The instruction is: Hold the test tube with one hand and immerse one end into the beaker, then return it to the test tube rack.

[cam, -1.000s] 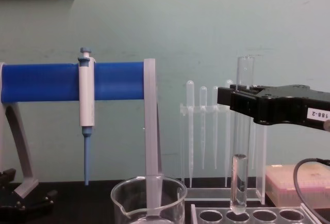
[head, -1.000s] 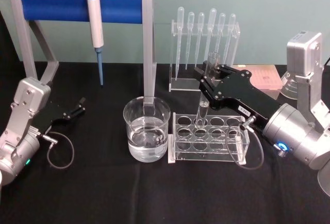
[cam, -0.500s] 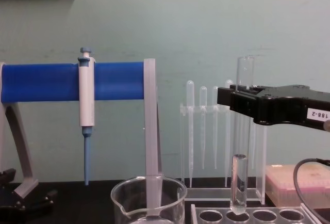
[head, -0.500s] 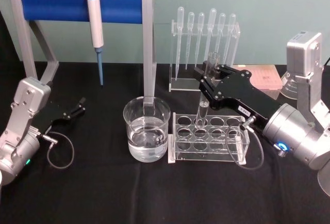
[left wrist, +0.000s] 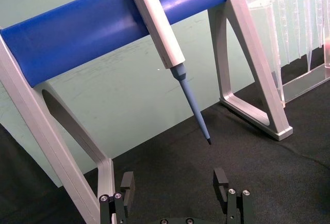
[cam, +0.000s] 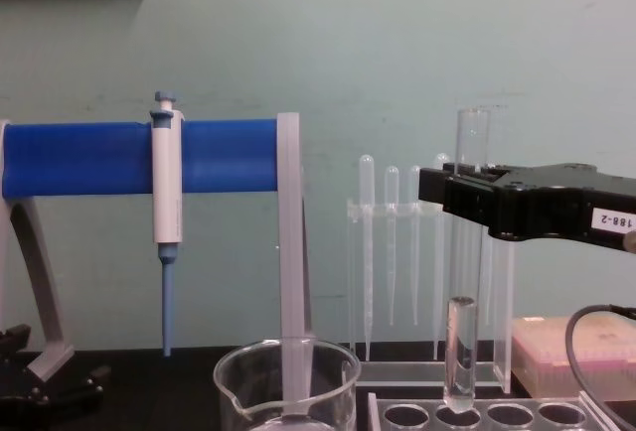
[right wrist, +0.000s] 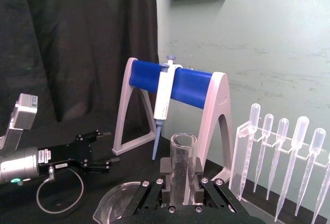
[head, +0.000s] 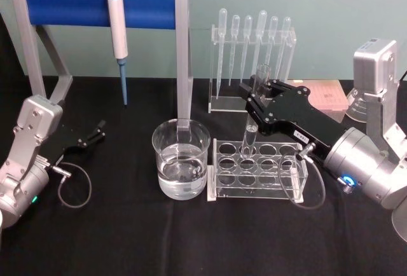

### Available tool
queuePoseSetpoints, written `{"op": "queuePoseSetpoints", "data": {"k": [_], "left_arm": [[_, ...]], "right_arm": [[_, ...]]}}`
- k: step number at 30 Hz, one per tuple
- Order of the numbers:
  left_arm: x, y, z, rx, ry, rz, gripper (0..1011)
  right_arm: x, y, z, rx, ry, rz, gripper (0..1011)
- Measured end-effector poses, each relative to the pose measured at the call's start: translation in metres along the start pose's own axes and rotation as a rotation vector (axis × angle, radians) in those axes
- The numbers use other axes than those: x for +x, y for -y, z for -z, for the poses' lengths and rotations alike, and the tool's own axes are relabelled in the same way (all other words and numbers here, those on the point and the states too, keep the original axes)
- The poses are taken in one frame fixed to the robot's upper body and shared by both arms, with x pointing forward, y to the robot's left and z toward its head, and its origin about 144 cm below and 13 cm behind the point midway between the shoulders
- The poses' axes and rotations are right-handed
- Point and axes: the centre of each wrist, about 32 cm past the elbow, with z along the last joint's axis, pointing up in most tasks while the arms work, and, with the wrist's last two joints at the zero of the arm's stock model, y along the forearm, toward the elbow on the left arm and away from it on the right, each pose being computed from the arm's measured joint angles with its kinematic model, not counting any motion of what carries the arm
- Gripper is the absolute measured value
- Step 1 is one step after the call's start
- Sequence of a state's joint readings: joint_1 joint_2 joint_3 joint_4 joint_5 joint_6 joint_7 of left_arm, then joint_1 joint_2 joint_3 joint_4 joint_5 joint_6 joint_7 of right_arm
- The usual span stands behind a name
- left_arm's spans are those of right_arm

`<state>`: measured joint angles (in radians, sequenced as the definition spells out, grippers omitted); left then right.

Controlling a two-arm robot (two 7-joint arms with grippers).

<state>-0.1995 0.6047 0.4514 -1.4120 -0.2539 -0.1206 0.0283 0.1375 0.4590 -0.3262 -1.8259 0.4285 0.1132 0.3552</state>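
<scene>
The one piece of writing that can be read is the white label "188-2" (cam: 613,219) on the side of the right gripper (cam: 463,191), clear in the chest view. The head view shows a small white tag on the same black body, too small to read.

The right gripper (head: 259,93) reaches in from the robot's right, above the test tube rack (head: 257,169). Its fingers (right wrist: 166,178) are closed on the upper part of the test tube (head: 249,137), a little below the open rim. The tube hangs nearly upright. Its round bottom sits at the mouth of a back-row hole, the second hole from the beaker's side. I cannot tell whether it has entered the hole.

The beaker (head: 181,158) stands on the black worktop (head: 127,225) just beside the rack's left end, about half full of clear liquid.

The left gripper (head: 96,132) rests low on the robot's left, near the foot of the blue-barred stand (head: 82,4). Its fingers (left wrist: 127,181) are spread wide and hold nothing.

A white-and-blue pipettor (head: 117,28) hangs from the stand's bar. A row of plastic pipettes (head: 254,34) hangs in a clear holder behind the rack, and a pinkish box (head: 327,95) lies to their right.

Set against the pictures from half a second and a second earlier, nothing has visibly shifted. The tube is at the same height over the same hole, and both grippers are where they were.
</scene>
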Motion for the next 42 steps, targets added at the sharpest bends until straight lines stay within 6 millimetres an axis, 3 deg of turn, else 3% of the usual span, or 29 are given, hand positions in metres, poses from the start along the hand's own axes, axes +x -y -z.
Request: {"op": "queuePoseSetpoints", "data": {"k": [42], "left_arm": [[0.0000,0.0000,0.0000,0.000,0.000,0.000,1000]], "right_arm": [[0.0000,0.0000,0.0000,0.000,0.000,0.000,225]]}}
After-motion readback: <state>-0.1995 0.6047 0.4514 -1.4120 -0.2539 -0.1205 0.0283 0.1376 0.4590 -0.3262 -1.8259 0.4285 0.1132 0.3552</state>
